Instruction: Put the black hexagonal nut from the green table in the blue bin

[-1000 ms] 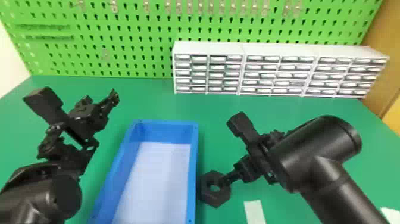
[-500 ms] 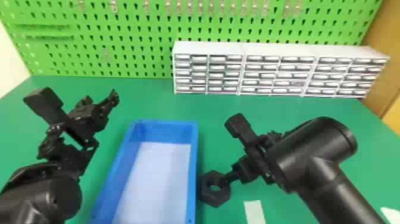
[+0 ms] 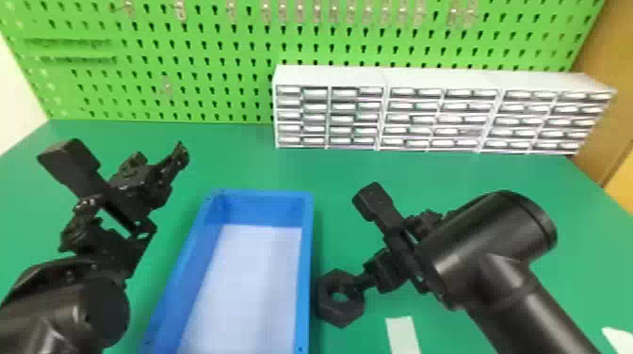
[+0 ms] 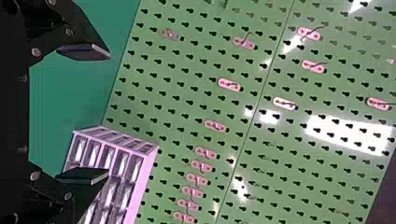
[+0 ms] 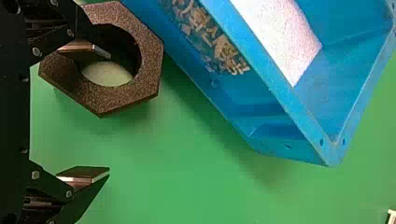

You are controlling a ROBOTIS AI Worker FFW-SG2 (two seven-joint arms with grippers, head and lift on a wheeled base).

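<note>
Nut: being borne by the bench, near, just right of the bin.
Right claw: being held spread, one finger overlapping the nut's hole.
Risk: by lopsided closing, the nut possibly being shoved binward.
Obstacle: nut's direct path into the bin being blocked by the bin's right wall.
Left claw: being held spread, leftward.

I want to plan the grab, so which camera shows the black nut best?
The right wrist view: the black nut is large there, its hexagonal shape clear, though a finger of the right gripper crosses its hole. The head view shows it smaller, beside the blue bin.
</note>
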